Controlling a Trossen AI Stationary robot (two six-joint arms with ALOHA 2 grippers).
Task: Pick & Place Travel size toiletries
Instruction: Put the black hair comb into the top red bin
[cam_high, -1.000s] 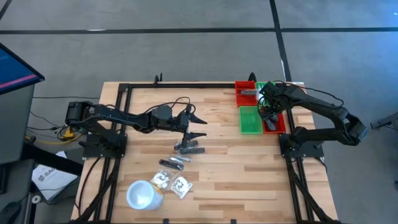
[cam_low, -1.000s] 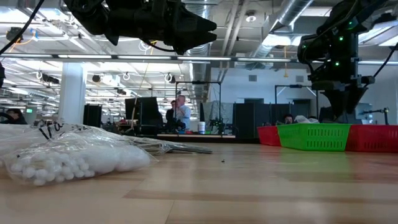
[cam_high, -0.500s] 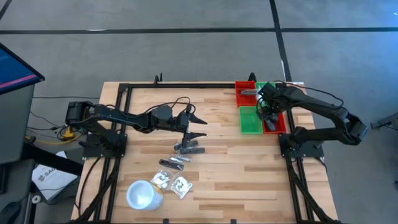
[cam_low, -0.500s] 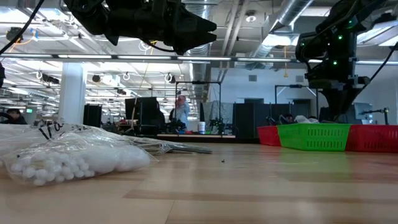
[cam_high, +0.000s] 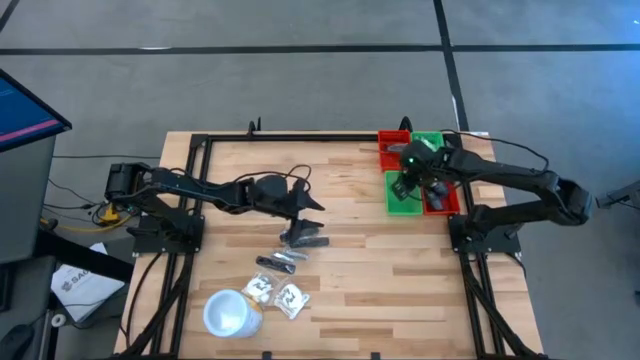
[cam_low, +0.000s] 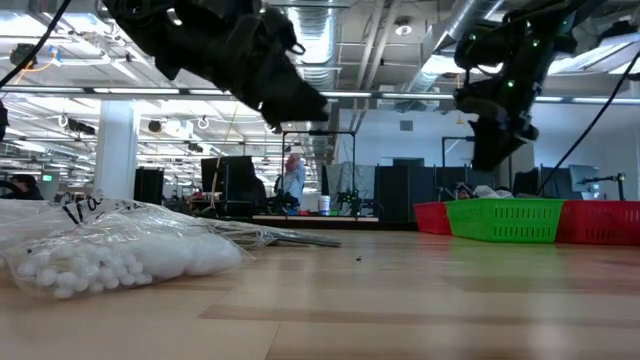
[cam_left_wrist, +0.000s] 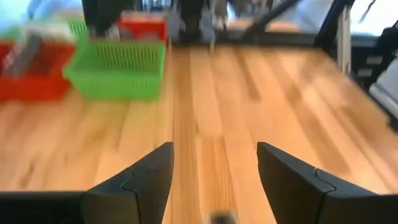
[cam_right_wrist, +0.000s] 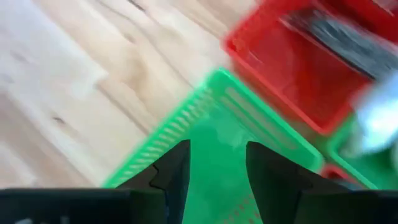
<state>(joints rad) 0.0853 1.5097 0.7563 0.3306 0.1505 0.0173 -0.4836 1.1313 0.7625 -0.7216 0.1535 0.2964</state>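
The toiletries lie left of centre on the table. Two dark grey tubes (cam_high: 305, 238) (cam_high: 277, 262) sit nearer the middle, and two clear sachets with white contents (cam_high: 260, 288) (cam_high: 292, 298) lie toward the near edge. One sachet (cam_low: 110, 255) fills the low view's left. My left gripper (cam_high: 308, 204) (cam_left_wrist: 214, 180) is open and hangs tipped downward well above the far dark tube, touching nothing. My right gripper (cam_high: 405, 185) (cam_right_wrist: 211, 168) is open and empty over the green basket (cam_right_wrist: 236, 143). Another dark grey item (cam_right_wrist: 345, 34) lies in the far red basket.
Four baskets stand at the table's far right: red (cam_high: 393, 148) and green (cam_high: 428, 142) behind, green (cam_high: 403, 195) and red (cam_high: 441, 198) in front. A white round cup (cam_high: 228, 312) sits near the near edge, beside the sachets. Bare wood lies between tubes and baskets.
My right gripper has moved from above the red basket toward the table's left, and now stands over the green basket. My left gripper has tipped downward and moved slightly toward the dark tube beneath it. The toiletries have stayed where they were.
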